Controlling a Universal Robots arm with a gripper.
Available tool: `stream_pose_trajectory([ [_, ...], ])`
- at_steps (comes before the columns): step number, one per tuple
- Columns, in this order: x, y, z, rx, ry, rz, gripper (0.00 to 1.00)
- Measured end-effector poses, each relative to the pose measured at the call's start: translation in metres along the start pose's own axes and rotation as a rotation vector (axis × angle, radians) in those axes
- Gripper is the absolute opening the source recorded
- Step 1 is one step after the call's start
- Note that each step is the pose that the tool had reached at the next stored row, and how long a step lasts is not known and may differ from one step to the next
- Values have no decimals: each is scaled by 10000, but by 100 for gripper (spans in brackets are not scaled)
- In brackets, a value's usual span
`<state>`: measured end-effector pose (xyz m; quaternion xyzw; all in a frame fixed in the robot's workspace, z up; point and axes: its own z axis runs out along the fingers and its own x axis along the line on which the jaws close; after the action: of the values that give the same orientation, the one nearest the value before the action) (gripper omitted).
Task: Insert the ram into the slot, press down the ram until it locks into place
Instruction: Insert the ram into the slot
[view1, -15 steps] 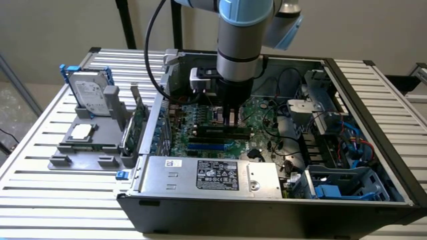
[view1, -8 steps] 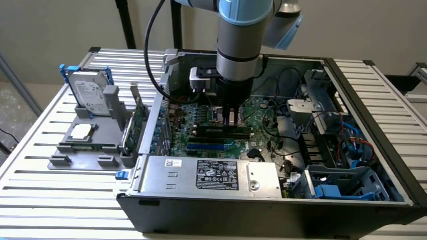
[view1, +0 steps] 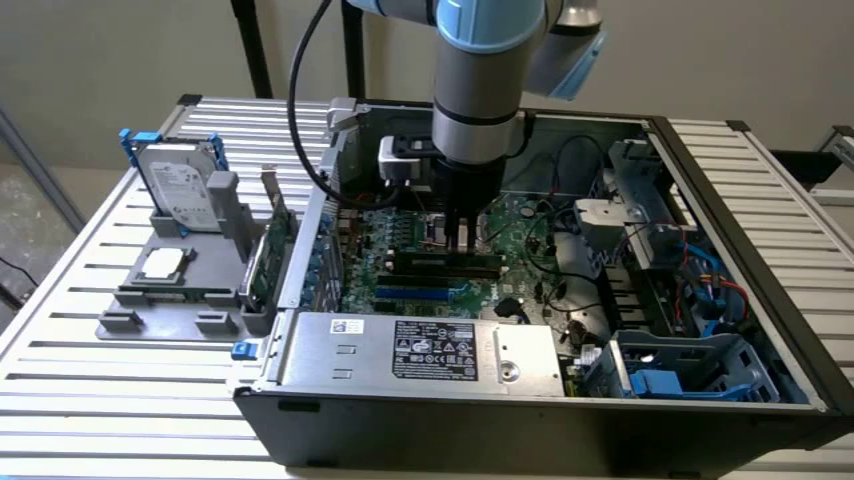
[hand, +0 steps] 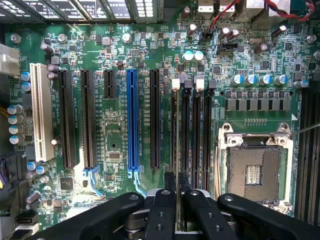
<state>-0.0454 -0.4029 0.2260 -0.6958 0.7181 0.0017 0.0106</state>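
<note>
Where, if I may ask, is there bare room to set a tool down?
Bare table slats before the grey fixture, and the strip at the exterior view's right of the computer case. Crowded inside the case, around the pincer shut on the ram.

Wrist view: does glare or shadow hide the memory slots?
Wrist view: even light, no glare on the slots; the gripper covers their near ends. Exterior view: the arm casts shade on the motherboard beneath it.
</note>
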Motion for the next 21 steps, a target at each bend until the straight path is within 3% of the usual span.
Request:
stream_pose_trajectory([
  [10, -2, 8, 26, -2, 3, 0, 14],
  [13, -3, 8, 29, -1, 2, 0, 15],
  [14, -3, 9, 29, -1, 1, 0, 22],
  [21, -5, 9, 29, 0, 0, 0, 22],
])
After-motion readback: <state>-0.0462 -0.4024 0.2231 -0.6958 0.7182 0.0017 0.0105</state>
